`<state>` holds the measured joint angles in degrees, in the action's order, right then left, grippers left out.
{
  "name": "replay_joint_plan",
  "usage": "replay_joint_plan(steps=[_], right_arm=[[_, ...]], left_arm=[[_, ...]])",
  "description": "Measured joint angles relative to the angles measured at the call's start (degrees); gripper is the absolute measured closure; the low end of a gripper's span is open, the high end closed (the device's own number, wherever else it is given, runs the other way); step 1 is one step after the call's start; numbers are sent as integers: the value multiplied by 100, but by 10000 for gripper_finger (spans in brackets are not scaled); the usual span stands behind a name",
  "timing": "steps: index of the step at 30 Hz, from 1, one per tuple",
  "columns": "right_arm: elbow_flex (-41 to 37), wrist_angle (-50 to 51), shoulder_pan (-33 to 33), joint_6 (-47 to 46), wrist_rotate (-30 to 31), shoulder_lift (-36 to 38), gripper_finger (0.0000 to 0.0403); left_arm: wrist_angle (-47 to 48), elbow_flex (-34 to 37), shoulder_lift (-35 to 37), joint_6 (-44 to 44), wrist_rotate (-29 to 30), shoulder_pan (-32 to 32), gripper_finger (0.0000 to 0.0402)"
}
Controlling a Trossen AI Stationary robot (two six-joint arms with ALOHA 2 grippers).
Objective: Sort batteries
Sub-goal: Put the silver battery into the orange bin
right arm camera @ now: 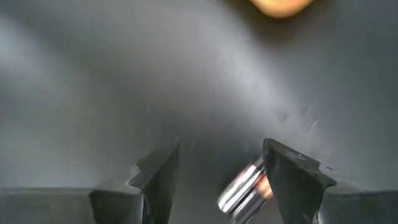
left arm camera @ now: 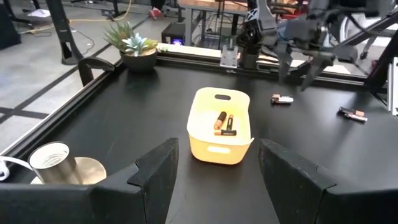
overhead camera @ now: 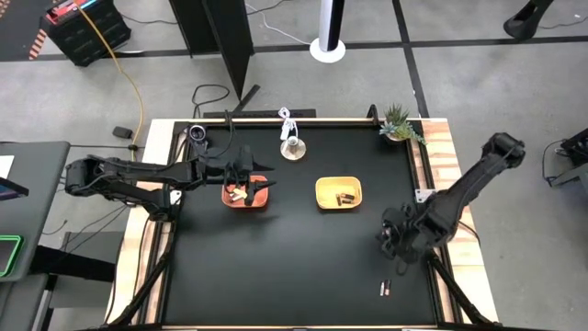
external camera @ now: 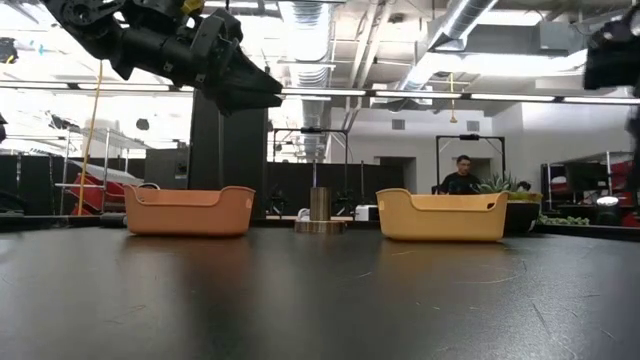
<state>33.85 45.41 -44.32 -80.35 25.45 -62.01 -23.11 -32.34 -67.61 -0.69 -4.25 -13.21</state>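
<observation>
- A matte black surface (overhead camera: 276,257), edged with a pale wooden frame, is seen from above.
- Two small rounded-rectangular tubs with smooth plastic walls stand on it: an orange tray (overhead camera: 246,193) on the left and a yellow tray (overhead camera: 338,193) beside it, apart from one another.
- In the yellow tray, three dark brownish cylindrical batteries (left arm camera: 224,122) are seen, two side by side and one lying across.
- In the orange tray, a few pale cells (overhead camera: 238,193) are visible; their number cannot be told.
- The left pincer (overhead camera: 250,175) is held above the orange tray, its two dark angular fingers (left arm camera: 155,169) spread apart with nothing between them.
- The right pincer (overhead camera: 397,241) is lowered close to the surface on the right side, well apart from both trays, its fingers (right arm camera: 291,171) spread wide.
- Two cells, one silvery and one dark with a coppery end, lie side by side on the surface between those fingers, close against one of them; they are not clamped.
- In the left wrist view, four loose batteries are seen on the surface: two (left arm camera: 282,99) directly under the right pincer, another (left arm camera: 352,112) two off to the right.
- A round metal-and-wood object (overhead camera: 293,147) with a white cable stands behind the trays.
- One small spiky potted plant (overhead camera: 400,122) sits at the far right corner.
- A person (external camera: 461,176) is seen in the room beyond.
</observation>
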Motion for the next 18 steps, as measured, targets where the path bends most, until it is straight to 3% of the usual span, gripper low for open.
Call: replay_joint_plan(steps=[8,18], right_arm=[[0,-152,-386,-1559,-44,-923,155],[51,-452,49,-1687,-161,-1333,155]], left_arm=[[0,0,0,53,12,10,184],[3,0,0,107,31,10,184]])
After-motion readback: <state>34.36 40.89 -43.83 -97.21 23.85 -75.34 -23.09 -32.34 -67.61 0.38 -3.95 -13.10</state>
